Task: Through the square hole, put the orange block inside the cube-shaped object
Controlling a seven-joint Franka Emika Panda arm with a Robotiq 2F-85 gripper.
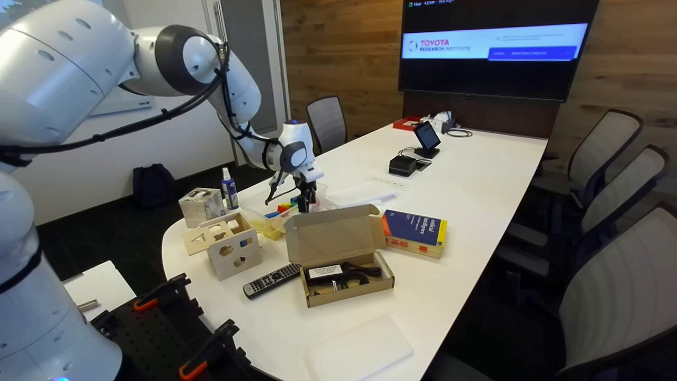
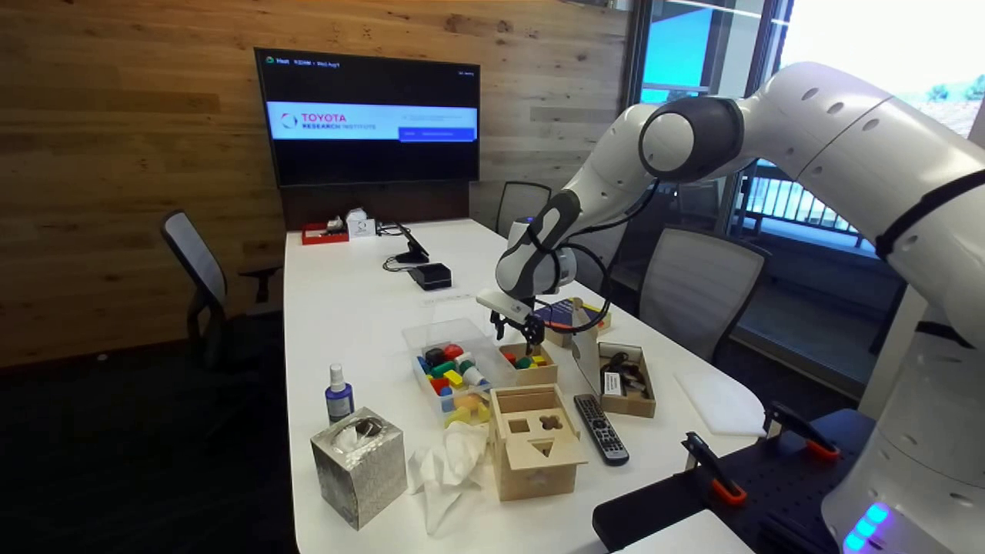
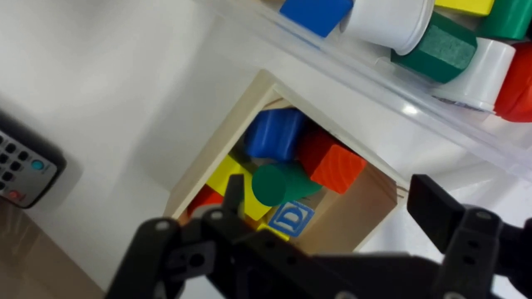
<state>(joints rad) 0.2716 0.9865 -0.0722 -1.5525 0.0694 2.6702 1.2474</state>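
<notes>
Standing on the table (image 2: 346,323) near its robot-side edge, the cube (image 2: 531,435) is seen; farther from that edge, the pincer (image 3: 329,193) is held spread over a box (image 2: 536,377), where the orange block (image 3: 338,169) is contained, ungripped.

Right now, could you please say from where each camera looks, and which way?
Exterior view: at the robot's end of the white table, facing the black wall screen; white jointed arm at picture left.
Exterior view: same end, facing the screen; arm and white base at picture right.
Wrist view: on the wrist, facing down into a pale wooden tray; open black gripper.
Both exterior views share a pale holed wooden cube.
</notes>
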